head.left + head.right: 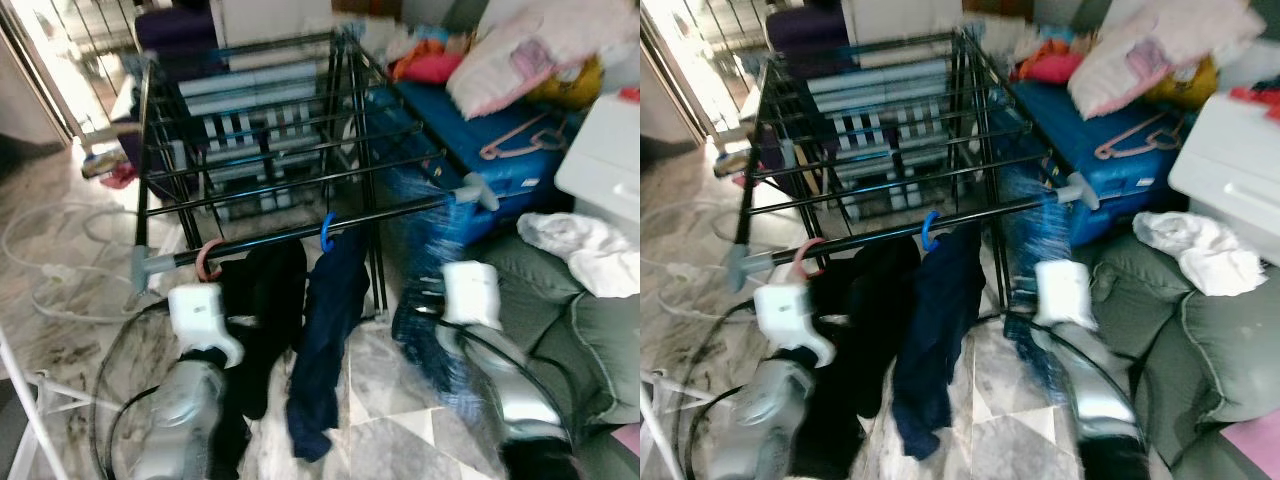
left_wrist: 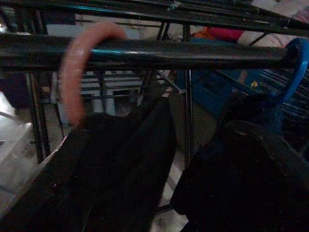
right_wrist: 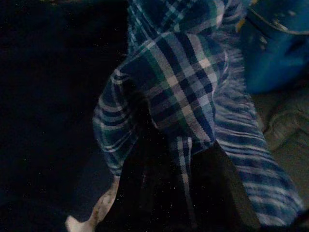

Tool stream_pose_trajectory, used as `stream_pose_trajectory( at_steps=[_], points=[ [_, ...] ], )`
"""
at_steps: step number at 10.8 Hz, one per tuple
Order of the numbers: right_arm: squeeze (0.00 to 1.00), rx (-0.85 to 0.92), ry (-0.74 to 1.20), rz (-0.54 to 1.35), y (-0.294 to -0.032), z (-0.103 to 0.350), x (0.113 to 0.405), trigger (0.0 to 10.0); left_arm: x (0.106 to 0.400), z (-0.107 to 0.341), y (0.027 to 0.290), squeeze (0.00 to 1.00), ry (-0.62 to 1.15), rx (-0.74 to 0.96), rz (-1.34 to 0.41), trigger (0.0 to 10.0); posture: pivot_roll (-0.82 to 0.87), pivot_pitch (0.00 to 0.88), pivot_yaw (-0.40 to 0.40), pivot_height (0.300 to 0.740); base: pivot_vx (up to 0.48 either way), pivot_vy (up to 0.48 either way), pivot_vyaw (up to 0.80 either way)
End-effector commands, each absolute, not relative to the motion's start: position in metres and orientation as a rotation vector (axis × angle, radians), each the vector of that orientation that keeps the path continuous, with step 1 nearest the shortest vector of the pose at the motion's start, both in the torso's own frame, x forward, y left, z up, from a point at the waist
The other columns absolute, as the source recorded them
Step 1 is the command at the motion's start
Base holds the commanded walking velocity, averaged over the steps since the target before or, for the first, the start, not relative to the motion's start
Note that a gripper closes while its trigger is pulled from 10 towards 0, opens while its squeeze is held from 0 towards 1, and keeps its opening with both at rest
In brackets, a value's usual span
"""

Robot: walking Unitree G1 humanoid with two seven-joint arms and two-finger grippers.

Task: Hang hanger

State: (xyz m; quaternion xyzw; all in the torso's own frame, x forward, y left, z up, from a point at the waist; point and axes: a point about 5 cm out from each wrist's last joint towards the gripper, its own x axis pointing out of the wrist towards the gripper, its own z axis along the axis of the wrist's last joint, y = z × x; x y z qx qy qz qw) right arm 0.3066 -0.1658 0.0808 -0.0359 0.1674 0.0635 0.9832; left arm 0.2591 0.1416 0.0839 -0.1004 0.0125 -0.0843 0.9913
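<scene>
pink hanger hook (image 2: 77, 72) on drying-rack bar (image 2: 193, 54), just beyond left fingers; finger state unclear

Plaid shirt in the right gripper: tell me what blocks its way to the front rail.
Nothing visible blocks it. The plaid shirt hangs blurred below the front rail, right of the blue hook with its navy garment. The pink hook sits further left. The rail stretch above the shirt looks bare.

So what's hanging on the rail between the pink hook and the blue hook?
Nothing: the rail runs bare between the pink hanger hook and the blue hanger hook, clearest in the left wrist view.
</scene>
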Motion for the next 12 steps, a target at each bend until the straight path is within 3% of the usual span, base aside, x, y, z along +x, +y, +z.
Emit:
stream_pose_trajectory(
  at_steps=[1, 12],
  points=[
    [0.0, -0.071, 0.336, 0.143, -0.166, 0.085, 0.313, 10.0, 0.26, 0.086, 0.141, 0.0, 0.023, -0.2, -0.17, 10.0, -0.12, 0.0, 0.075, 0.74, 0.0, 0.0, 0.0],
    [0.0, -0.084, 0.389, 0.231, -0.156, 0.101, 0.353, 10.0, 0.255, 0.083, 0.144, 0.0, 0.074, -0.163, -0.189, 10.0, -0.1, 0.0, 0.106, 0.74, 0.0, 0.0, 0.0]
  ],
)
